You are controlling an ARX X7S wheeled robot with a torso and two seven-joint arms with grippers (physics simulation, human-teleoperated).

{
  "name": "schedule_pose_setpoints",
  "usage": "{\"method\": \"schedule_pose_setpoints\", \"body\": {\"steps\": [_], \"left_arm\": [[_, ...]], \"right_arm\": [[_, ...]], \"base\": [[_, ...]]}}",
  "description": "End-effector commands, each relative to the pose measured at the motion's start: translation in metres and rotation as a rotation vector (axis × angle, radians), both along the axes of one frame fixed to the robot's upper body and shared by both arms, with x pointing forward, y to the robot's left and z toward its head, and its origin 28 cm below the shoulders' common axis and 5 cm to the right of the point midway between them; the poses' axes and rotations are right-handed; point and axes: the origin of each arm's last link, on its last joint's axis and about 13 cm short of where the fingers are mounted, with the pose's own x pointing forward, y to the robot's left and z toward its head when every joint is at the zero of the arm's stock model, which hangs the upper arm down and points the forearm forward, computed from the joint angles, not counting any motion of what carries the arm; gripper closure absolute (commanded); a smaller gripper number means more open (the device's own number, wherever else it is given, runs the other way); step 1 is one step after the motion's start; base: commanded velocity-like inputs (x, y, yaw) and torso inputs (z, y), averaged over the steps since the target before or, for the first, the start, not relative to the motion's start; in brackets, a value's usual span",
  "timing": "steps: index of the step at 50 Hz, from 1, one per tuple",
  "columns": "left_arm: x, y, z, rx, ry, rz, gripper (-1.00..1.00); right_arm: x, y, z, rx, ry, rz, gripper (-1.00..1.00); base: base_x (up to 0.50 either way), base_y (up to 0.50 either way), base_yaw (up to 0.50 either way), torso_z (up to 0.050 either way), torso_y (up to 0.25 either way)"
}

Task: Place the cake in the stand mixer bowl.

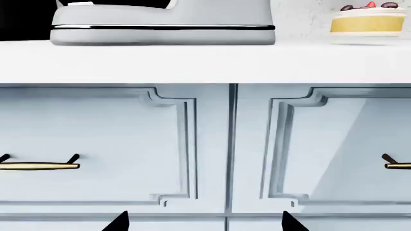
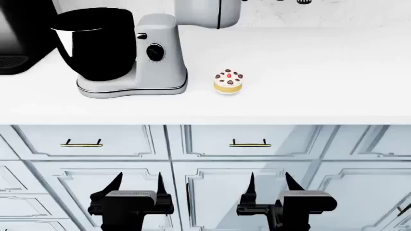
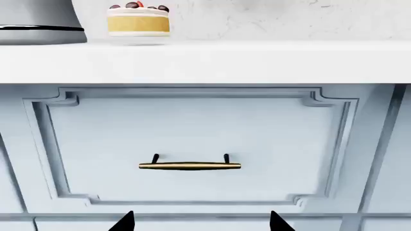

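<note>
The cake (image 2: 228, 82) sits on the white counter, just right of the light grey stand mixer (image 2: 157, 53). It is small and round, with a yellow side and a white top with dark pieces. The cake also shows in the left wrist view (image 1: 367, 21) and the right wrist view (image 3: 138, 20). The glossy black mixer bowl (image 2: 96, 43) stands in the mixer at the counter's left. My left gripper (image 2: 136, 185) and right gripper (image 2: 270, 184) are both open and empty, low in front of the cabinet drawers, well below the counter.
A black boxy appliance (image 2: 19, 33) stands at the far left of the counter (image 2: 308, 72). Pale blue drawers with brass handles (image 2: 249, 143) run under the counter edge, directly ahead of both grippers.
</note>
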Motion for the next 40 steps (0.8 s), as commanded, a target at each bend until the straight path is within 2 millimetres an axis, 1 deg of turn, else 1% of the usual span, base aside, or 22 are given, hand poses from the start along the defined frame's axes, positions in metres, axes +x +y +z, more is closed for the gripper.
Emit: {"method": "schedule_pose_setpoints", "body": {"steps": [1,4,11,13,23,30,35,36,37,38,39,40], "left_arm": [[-0.004,0.0,0.001,-0.004,0.004,-0.01,-1.0],[-0.003,0.002,0.001,-0.004,0.006,0.007,-1.0],[-0.003,0.0,-0.004,-0.007,0.02,-0.001,-1.0],[-0.003,0.0,-0.004,-0.009,0.019,-0.003,-1.0],[-0.004,0.0,-0.005,-0.012,0.023,-0.006,-1.0],[-0.005,0.002,-0.002,-0.018,0.025,-0.009,-1.0],[-0.005,0.001,0.002,-0.021,0.03,-0.017,-1.0],[-0.004,0.001,0.005,-0.018,0.038,-0.023,-1.0],[-0.004,0.001,0.015,-0.016,0.048,-0.043,-1.0],[-0.004,0.0,0.022,-0.017,0.048,-0.061,-1.0],[-0.005,0.0,0.039,-0.024,0.051,-0.094,-1.0],[-0.006,0.0,0.047,-0.019,0.051,-0.097,-1.0]], "right_arm": [[-0.002,0.001,0.0,-0.016,0.003,0.012,-1.0],[-0.002,0.001,-0.002,-0.028,0.01,0.006,-1.0],[0.0,0.001,-0.008,-0.022,0.025,-0.021,-1.0],[0.0,0.001,-0.008,-0.041,0.009,-0.045,-1.0],[-0.001,0.001,-0.009,-0.023,0.029,-0.015,-1.0],[-0.003,0.001,-0.011,-0.022,0.035,0.001,-1.0],[-0.004,0.001,-0.007,-0.021,0.035,0.002,-1.0],[-0.004,0.001,-0.003,-0.032,0.035,-0.006,-1.0],[-0.003,0.0,0.008,-0.032,0.048,-0.002,-1.0],[-0.004,-0.001,0.014,-0.034,0.042,0.008,-1.0],[-0.005,-0.002,0.03,-0.024,0.05,0.045,-1.0],[-0.006,-0.003,0.038,-0.018,0.054,0.067,-1.0]], "base": [[0.0,0.0,0.0,0.0,0.0],[0.0,0.0,0.0,0.0,0.0],[0.0,0.02,0.0,0.0,0.0],[0.0,0.39,0.0,0.0,0.0],[0.0,0.49,0.0,0.0,0.0],[0.0,0.0,0.0,0.05,0.0],[0.0,0.0,0.0,0.05,0.0],[0.0,0.0,0.0,0.05,0.0],[0.0,0.0,0.0,0.05,0.0],[0.0,0.0,0.0,0.05,0.0],[0.0,0.0,0.0,0.05,0.0],[0.0,0.0,0.0,0.05,0.0]]}}
